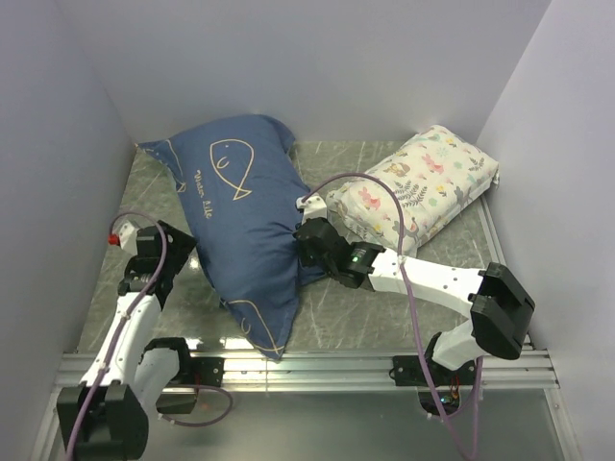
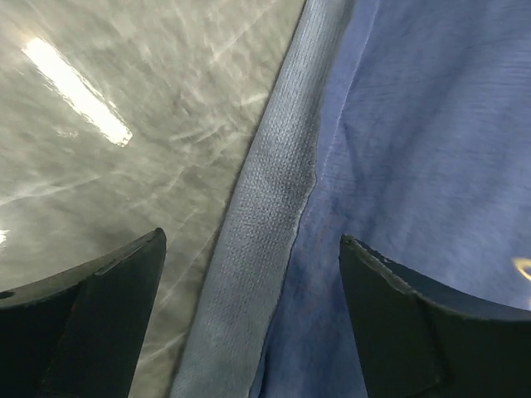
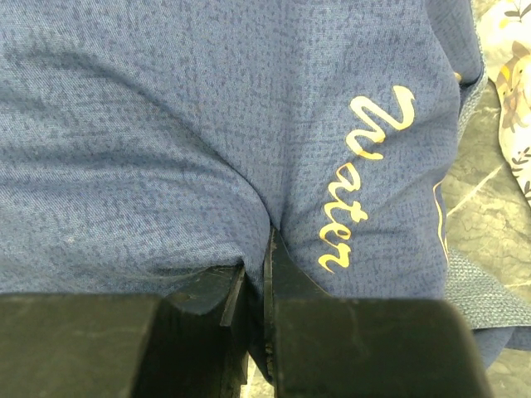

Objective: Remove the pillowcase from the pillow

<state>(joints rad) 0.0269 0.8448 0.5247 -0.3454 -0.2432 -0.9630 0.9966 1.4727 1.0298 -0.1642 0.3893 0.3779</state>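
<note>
The navy-blue pillowcase with a fish line drawing and script lettering lies stuffed and plump across the middle of the table. The white pillow is hidden inside it. My left gripper is open at the pillowcase's left edge; in the left wrist view its jaws straddle the paler grey-blue hem strip and navy cloth, low over the table. My right gripper is at the pillowcase's right side; in the right wrist view it is shut on a pinched fold of the pillowcase beside the lettering.
A smaller cream floral-print pillow lies at the back right, close behind my right arm; its corner shows in the right wrist view. The table top is greenish marble. White walls close in the left, back and right sides.
</note>
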